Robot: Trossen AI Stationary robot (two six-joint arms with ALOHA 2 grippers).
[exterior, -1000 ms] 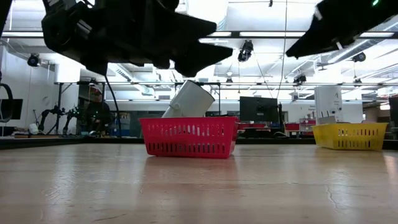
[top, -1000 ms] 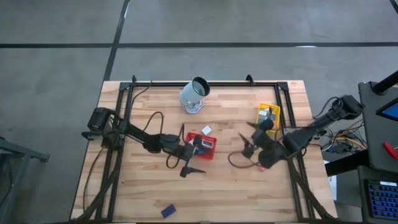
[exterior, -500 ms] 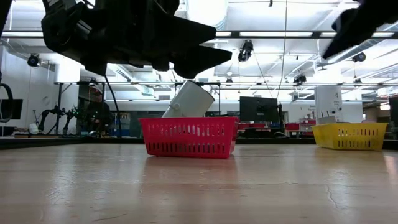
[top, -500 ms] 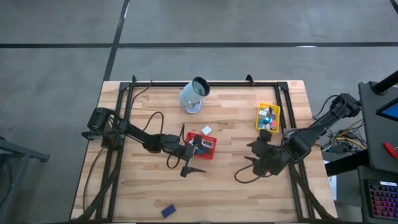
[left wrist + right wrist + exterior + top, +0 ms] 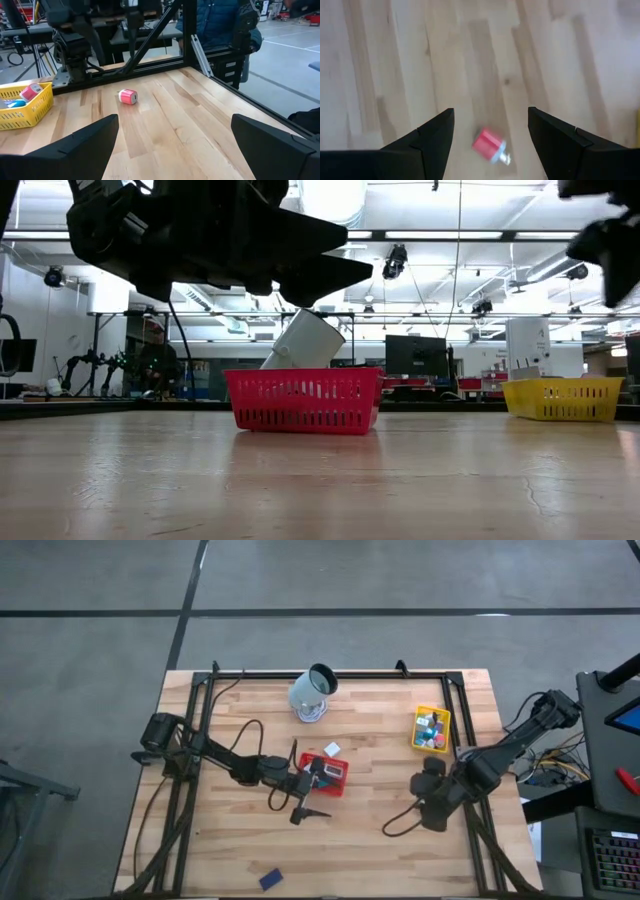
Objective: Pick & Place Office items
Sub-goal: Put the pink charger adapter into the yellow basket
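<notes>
Approach phase of a pick: right gripper (image 5: pixel 490 132), jaws apart and empty, hangs over a small pink-red item (image 5: pixel 489 144) lying loose on the bare table (image 5: pixel 380 850), near the yellow tray (image 5: pixel 431 728) of sorted items. Left gripper (image 5: pixel 305 798) waits beside the red tray (image 5: pixel 325 772), jaws wide, holding nothing. Next move, by my reading: descend, straddle the item, close.

Bare table (image 5: pixel 370 850) between red tray (image 5: pixel 325 772) and yellow tray (image 5: pixel 432 728), apparently.
</notes>
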